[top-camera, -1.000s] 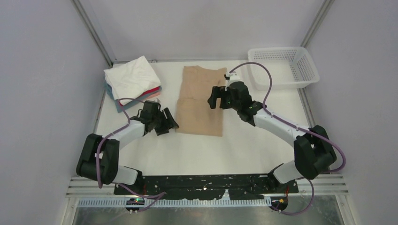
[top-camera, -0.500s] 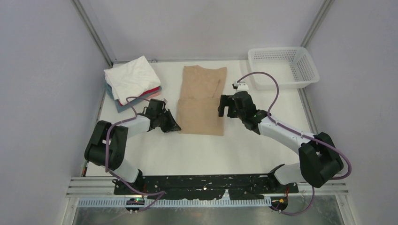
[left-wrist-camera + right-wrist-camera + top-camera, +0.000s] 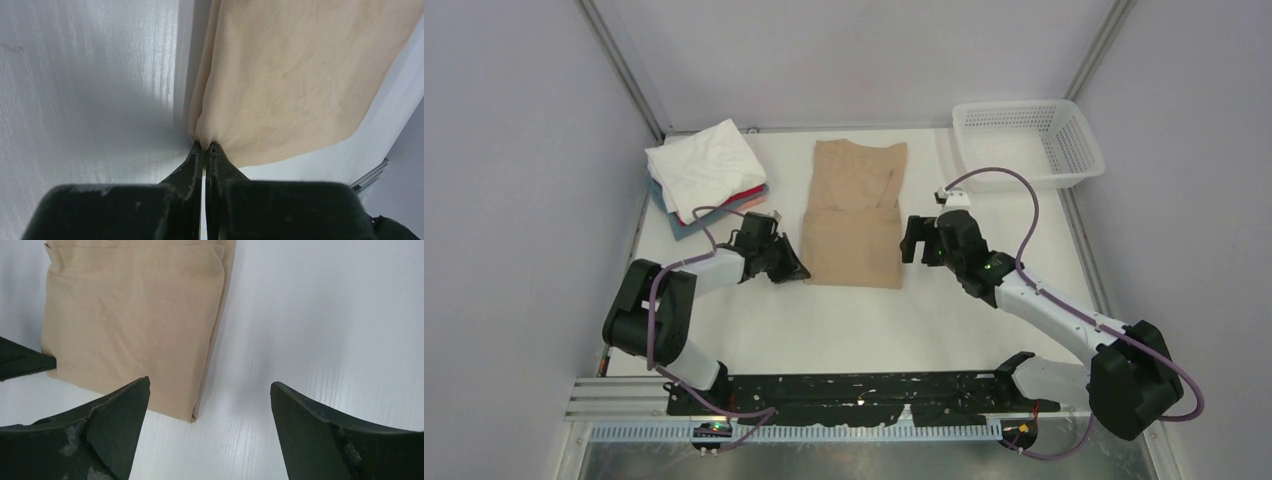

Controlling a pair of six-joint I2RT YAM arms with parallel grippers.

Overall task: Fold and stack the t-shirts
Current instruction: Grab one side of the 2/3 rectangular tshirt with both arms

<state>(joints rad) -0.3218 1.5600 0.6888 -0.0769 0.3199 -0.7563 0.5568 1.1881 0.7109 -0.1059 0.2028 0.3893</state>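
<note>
The tan t-shirt (image 3: pixel 854 215) lies partly folded lengthwise on the white table, collar end far. My left gripper (image 3: pixel 798 270) is low at its near-left corner and shut on that edge; the left wrist view shows the tan t-shirt (image 3: pixel 290 75) bunched in the tips of the left gripper (image 3: pixel 206 146). My right gripper (image 3: pixel 911 240) hovers open just off the shirt's right edge. In the right wrist view the near-right corner of the tan t-shirt (image 3: pixel 135 315) shows between the right gripper's open fingers. A stack of folded t-shirts, white (image 3: pixel 704 165) over red (image 3: pixel 746 194) and grey-blue (image 3: pixel 676 222), sits back left.
A white mesh basket (image 3: pixel 1014 104) stands at the back right corner. Grey walls and metal frame posts close in the table on three sides. The left gripper's finger (image 3: pixel 25 362) pokes in at the left of the right wrist view.
The left gripper slid up to the shirt's near-left corner and shut on it. The right gripper came off the shirt's upper right and moved nearer, to beside its near-right corner, still open.
</note>
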